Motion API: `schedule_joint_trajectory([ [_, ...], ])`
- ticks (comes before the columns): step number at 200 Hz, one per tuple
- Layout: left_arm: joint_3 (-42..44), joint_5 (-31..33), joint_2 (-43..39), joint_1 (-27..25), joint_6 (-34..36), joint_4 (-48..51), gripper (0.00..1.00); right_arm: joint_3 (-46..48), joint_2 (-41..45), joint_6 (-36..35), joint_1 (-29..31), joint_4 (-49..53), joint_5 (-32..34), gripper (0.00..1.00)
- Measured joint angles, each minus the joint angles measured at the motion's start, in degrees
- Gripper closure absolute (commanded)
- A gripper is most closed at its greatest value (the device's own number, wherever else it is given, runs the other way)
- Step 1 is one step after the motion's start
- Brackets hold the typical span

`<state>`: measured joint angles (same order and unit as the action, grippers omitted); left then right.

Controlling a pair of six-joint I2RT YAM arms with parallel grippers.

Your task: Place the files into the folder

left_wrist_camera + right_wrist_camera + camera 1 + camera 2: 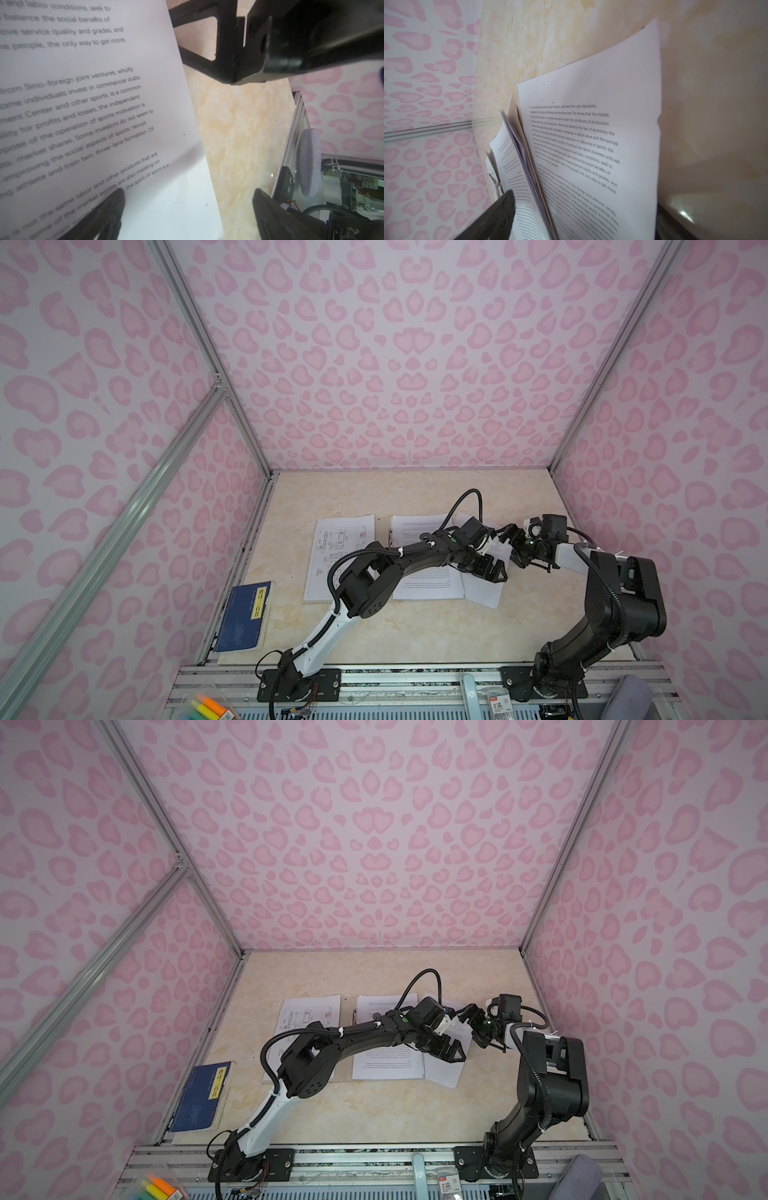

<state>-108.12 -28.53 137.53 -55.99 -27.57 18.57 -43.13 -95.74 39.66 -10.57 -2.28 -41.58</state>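
The grey-beige folder [383,526] lies open mid-table; a line-drawing sheet [332,539] rests on its left leaf and a stack of printed files [419,585] on its right leaf. One printed sheet [484,591] lies skewed over the right leaf's outer edge. My left gripper [496,572] reaches across above that sheet; in the left wrist view it [188,199] is open, straddling the sheet's [83,104] edge. My right gripper [515,549] faces it from the right. In the right wrist view it [585,201] is open with the sheet [591,135] lying between its fingers. Both top views show this layout, folder [348,1006] included.
A dark blue book [245,618] with a yellow label lies at the table's front left. Highlighters [208,705] and a grey pad [631,697] sit beyond the front metal rail [415,672]. Pink patterned walls enclose the beige marble table [415,635] on three sides.
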Motion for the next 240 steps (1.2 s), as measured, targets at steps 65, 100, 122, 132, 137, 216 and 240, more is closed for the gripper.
schedule_joint_trajectory([
  [65,0.6,0.0,-0.5,0.0,-0.2,-0.9,0.03,10.3,5.2,3.8,0.9,-6.4,1.3,0.75],
  [100,-0.2,-0.2,-1.7,0.1,0.0,2.3,0.03,11.6,10.4,4.3,0.9,-5.1,5.2,1.00],
  [122,-4.6,-1.1,-1.7,0.2,0.8,3.0,0.03,9.3,13.1,3.0,0.8,-1.4,7.8,1.00],
  [132,-7.2,-1.4,-1.7,0.2,1.3,3.2,0.03,8.2,14.6,2.4,0.7,0.4,9.0,1.00],
  [137,-8.4,-1.5,-1.8,0.2,1.7,3.2,0.03,7.8,15.4,2.1,0.6,1.3,9.4,1.00],
  [216,-3.2,8.3,-12.6,0.2,9.0,2.4,0.03,-3.7,25.4,-4.9,0.2,18.7,19.0,1.00],
  [240,6.6,14.2,-20.4,0.2,12.2,0.0,0.02,-11.1,27.9,-7.5,5.9,23.8,23.7,1.00],
])
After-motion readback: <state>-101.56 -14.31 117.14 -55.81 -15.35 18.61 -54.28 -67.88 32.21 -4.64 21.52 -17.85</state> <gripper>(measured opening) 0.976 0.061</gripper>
